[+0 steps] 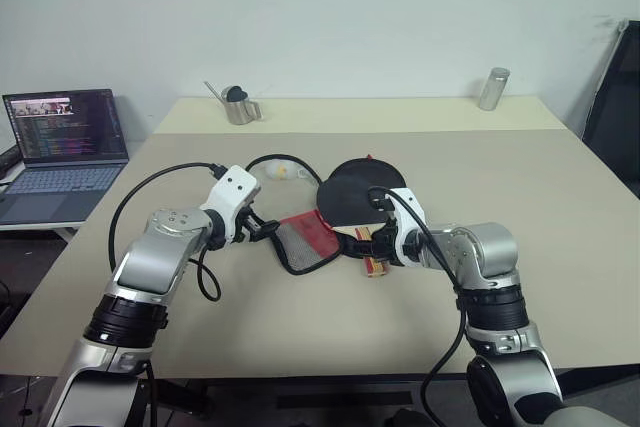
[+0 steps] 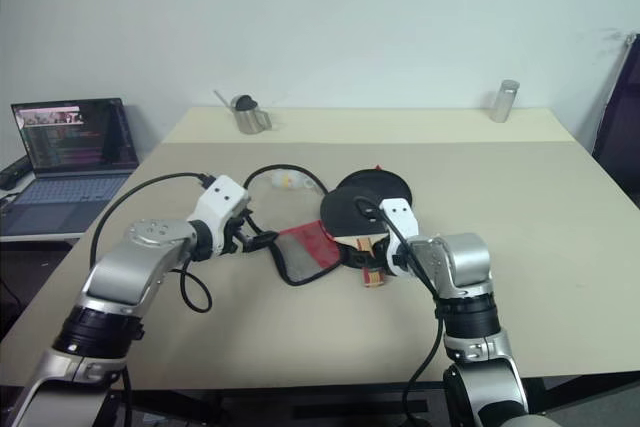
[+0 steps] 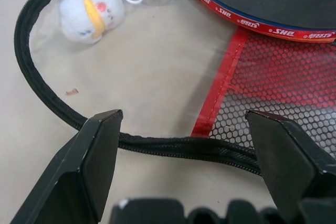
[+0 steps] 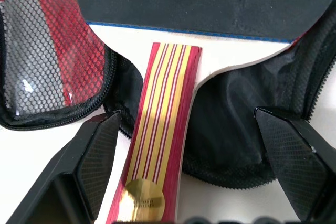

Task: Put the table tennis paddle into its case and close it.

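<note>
the case [image 1: 305, 239] is lying unzipped and spread open near the middle of the beige worktop [image 1: 560, 247], its red panel and black mesh flap folded out toward the robot's left. the table tennis paddle [image 1: 352, 195] is resting on the open case's black lining, black rubber face up, its striped wooden handle [image 4: 160, 140] pointing back toward the robot and sticking out past the case's zip edge. a small white-yellow plush charm [image 3: 90, 10] is sitting on the worktop inside the loop of the open zip.

the left claw [image 3: 184, 140] is hovering with its fingers spread wide apart, one on each side of the zipped rim of the mesh flap, gripping nothing. the right claw [image 4: 202, 156] is also standing wide apart, its fingers straddling the paddle handle without pinching it.

at the far edge of the worktop a metal cup [image 1: 240, 107] and a silver cylinder [image 1: 492, 89] are standing well apart. an open laptop [image 1: 62, 152] is sitting on a side table to the robot's left.
</note>
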Controlling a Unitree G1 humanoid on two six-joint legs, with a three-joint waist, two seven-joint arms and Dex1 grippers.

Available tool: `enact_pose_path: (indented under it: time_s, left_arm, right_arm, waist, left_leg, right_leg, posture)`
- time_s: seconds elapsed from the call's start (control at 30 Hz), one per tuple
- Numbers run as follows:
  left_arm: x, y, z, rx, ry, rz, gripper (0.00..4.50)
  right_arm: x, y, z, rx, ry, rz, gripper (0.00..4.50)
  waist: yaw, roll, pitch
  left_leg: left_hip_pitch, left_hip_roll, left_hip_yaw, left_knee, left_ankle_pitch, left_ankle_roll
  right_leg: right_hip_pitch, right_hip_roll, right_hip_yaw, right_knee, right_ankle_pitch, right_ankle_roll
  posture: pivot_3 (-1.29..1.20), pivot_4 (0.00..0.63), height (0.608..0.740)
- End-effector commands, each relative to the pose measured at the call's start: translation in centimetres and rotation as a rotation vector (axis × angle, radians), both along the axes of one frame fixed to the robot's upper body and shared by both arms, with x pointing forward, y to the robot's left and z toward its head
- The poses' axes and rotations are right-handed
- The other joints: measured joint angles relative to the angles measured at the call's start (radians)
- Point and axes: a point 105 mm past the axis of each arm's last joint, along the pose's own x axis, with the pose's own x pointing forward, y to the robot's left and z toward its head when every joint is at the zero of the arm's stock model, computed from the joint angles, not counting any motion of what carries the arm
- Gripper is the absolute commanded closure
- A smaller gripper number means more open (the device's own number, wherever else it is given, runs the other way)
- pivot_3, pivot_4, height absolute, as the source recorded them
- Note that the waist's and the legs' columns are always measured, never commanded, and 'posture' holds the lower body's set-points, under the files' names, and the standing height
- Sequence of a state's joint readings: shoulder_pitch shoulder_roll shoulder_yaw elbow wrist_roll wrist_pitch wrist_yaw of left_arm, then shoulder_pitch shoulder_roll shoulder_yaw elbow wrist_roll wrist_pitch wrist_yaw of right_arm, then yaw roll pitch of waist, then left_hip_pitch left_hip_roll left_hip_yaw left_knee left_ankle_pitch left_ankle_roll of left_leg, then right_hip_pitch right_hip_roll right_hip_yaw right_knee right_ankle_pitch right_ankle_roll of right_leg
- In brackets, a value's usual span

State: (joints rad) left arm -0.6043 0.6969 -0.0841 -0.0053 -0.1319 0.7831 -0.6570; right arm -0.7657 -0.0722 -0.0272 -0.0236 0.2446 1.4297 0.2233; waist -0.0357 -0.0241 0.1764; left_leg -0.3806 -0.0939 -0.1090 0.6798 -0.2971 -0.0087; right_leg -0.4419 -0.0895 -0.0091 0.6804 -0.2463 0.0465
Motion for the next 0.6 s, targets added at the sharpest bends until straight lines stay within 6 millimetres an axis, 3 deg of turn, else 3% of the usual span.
enact_pose_path:
  time_s: [0.03, 0.27, 0.33, 0.6]
  left_arm:
    - [-0.2, 0.2, 1.3, 0.01, -0.052, 0.008, 0.39]
    - [-0.2, 0.5, 1.5, 0.012, -0.056, 0.026, 0.39]
    - [-0.1, 0.6, 1.6, 0.012, -0.059, 0.03, 0.39]
    - [-0.4, 1.1, 1.5, 0.015, -0.059, 0.044, 0.39]
  right_arm:
    - [0.3, 0.6, 0.3, -0.007, -0.024, 0.007, 0.62]
    - [0.9, 0.6, 0.9, -0.029, -0.056, 0.028, 2.96]
    - [1.1, 0.4, 1.6, -0.026, -0.067, 0.033, 3.42]
    - [1.4, 0.5, 4.5, 0.027, -0.111, 0.047, 3.44]
  waist:
    - [0.0, 0.0, 0.0]
    - [0.001, 0.0, 0.0]
    - [0.001, 0.0, 0.0]
    - [0.0, 0.0, 0.0]
  left_leg:
    - [0.0, 0.0, 0.0, 0.0, 0.0, 0.0]
    - [0.0, 0.0, 0.0, 0.0, 0.0, 0.0]
    - [0.0, 0.0, 0.0, 0.0, 0.0, 0.0]
    - [-0.001, 0.0, 0.0, 0.0, 0.0, 0.0]
  right_leg:
    - [0.0, 0.0, 0.0, 0.0, 0.0, 0.0]
    - [0.0, 0.0, 0.0, 0.0, 0.0, 0.0]
    - [0.0, 0.0, 0.0, 0.0, 0.0, 0.0]
    - [-0.001, 0.0, 0.0, 0.0, 0.0, 0.0]
  posture:
    - [0.0, 0.15, 0.74]
    - [0.0, 0.15, 0.74]
    - [0.0, 0.15, 0.74]
    - [0.0, 0.15, 0.74]
